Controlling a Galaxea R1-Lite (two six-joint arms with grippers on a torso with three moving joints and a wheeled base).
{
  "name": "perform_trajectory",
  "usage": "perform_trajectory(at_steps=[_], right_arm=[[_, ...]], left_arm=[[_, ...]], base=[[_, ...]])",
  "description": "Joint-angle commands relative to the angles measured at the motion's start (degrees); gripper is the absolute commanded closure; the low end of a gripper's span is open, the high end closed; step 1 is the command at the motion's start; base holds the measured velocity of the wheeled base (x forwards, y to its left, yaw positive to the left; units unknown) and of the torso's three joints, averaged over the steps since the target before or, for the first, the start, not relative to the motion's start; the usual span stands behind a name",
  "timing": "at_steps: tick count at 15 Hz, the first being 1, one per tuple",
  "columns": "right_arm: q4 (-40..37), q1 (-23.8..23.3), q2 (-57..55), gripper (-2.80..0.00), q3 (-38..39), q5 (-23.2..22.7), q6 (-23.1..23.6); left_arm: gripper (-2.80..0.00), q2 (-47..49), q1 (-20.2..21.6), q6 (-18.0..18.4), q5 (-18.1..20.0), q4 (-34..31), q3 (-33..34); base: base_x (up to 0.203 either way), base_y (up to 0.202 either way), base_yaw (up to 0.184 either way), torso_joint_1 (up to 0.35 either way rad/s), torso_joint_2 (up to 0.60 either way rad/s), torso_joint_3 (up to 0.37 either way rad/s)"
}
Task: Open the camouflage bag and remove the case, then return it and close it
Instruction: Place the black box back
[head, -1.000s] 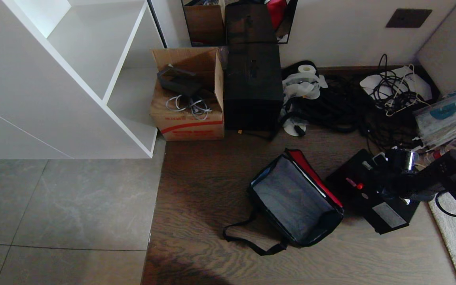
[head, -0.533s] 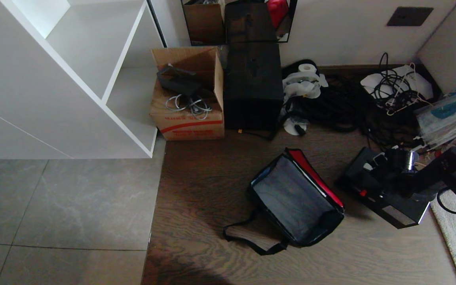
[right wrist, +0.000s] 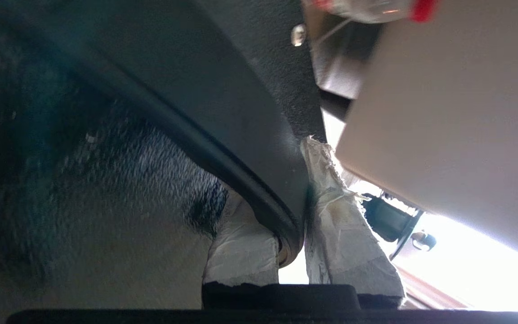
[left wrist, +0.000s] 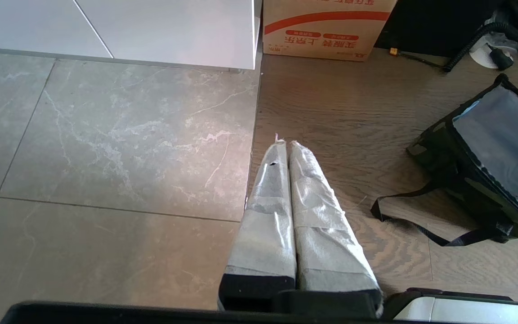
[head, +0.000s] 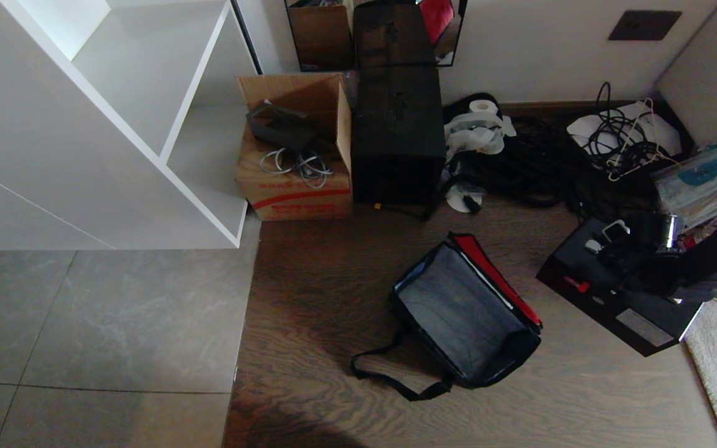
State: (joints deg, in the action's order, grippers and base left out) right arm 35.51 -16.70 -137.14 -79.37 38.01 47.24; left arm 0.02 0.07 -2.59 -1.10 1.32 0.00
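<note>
The left gripper (left wrist: 284, 144) hangs idle over the floor, its taped jaws pressed together and empty. The camouflage bag (head: 464, 314), soft fabric, gapes open on the wooden floor. Right of it, the right gripper (right wrist: 292, 198) has its jaws clamped on the strap handle of the case (head: 620, 298), which looks rigid, flat and fairly weighty; the handle seems the sensible hold.

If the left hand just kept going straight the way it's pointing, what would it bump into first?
Probably the floor. The left hand, shut and empty, points forward and down toward the seam where grey tile meets wood floor. Nothing lies in between. The cardboard box sits farther along that line, but depth is hard to judge.
</note>
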Motion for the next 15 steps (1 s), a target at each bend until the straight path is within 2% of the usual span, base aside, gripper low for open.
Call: perform_trajectory(at_steps=[1, 7, 11, 15], right_arm=[[0.25, 0.0, 7.67, 0.0, 4.69, 0.12, 0.21], [-0.55, 1.99, 19.62, 0.0, 12.41, -0.04, -0.02], [-2.27, 7.63, 26.32, 0.0, 19.87, 0.01, -2.21], [-2.43, 13.73, 28.27, 0.0, 22.54, 0.29, -6.61]], left_arm=[[0.0, -0.02, 0.01, -0.05, -0.05, 0.0, 0.62], [0.0, -0.02, 0.01, -0.05, -0.05, 0.0, 0.62], [0.0, -0.02, 0.01, -0.05, -0.05, 0.0, 0.62], [0.0, -0.02, 0.01, -0.05, -0.05, 0.0, 0.62]], base=[[0.0, 0.0, 0.0, 0.0, 0.0, 0.0], [0.0, 0.0, 0.0, 0.0, 0.0, 0.0], [0.0, 0.0, 0.0, 0.0, 0.0, 0.0], [0.0, 0.0, 0.0, 0.0, 0.0, 0.0]])
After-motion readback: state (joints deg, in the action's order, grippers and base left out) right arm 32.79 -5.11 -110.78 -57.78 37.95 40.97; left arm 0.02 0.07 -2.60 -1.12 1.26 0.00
